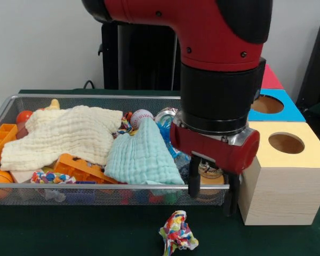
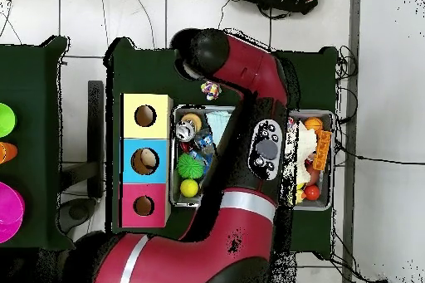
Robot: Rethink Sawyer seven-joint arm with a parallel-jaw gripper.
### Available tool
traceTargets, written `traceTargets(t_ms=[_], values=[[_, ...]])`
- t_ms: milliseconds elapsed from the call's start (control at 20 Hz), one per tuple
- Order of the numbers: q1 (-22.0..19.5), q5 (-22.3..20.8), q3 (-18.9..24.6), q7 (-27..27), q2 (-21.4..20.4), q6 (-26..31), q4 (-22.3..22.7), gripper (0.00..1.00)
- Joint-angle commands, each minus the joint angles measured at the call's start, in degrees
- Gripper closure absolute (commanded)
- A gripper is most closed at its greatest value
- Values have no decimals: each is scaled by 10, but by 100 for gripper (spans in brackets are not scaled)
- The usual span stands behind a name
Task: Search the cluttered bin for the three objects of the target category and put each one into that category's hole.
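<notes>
1. The end effector (image 1: 214, 189) hangs at the right end of the wire basket (image 1: 90, 97), close to the near rim, its two dark fingers (image 1: 193, 183) spread apart with nothing between them, so it is released.
2. The right finger comes down in the gap between the basket and the yellow-topped box (image 1: 288, 160).
3. The red and black arm (image 1: 213, 48) fills the top of the front view; from overhead it crosses the middle of the basket and hides much of what lies in it.
4. One rope bundle (image 1: 177, 232), knotted in white, red, blue, yellow and green, lies on the green table (image 1: 69, 234) in front of the basket, outside it and a little left of the end effector.
5. A second rope bundle (image 1: 52, 177) lies inside the basket near the front rim at the left, just beside an orange plastic block (image 1: 82, 168).
6. A cream cloth (image 1: 64, 133) and a pale green cloth (image 1: 141, 157) cover much of the basket's contents; a baseball (image 1: 141, 117) shows behind them.
7. Three boxes stand in a row just beside the basket's right end: yellow-topped nearest, then the blue-topped box (image 1: 288, 112), then a red-topped box (image 1: 269, 79) farthest.
8. The hole (image 1: 267, 104) in the blue top is partly hidden by the arm in the front view; overhead, something pale shows inside it, though I cannot tell what.
9. Overhead, a spiky green ball (image 2: 189, 165) and a yellow ball (image 2: 190, 187) lie at the basket's end nearest the boxes.
</notes>
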Motion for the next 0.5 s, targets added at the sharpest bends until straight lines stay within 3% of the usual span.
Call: traceTargets(t_ms=[50, 500], values=[[-32, -21, 97, -42, 3, 5, 54, 0], [-58, -43, 131, -78, 6, -14, 59, 0]])
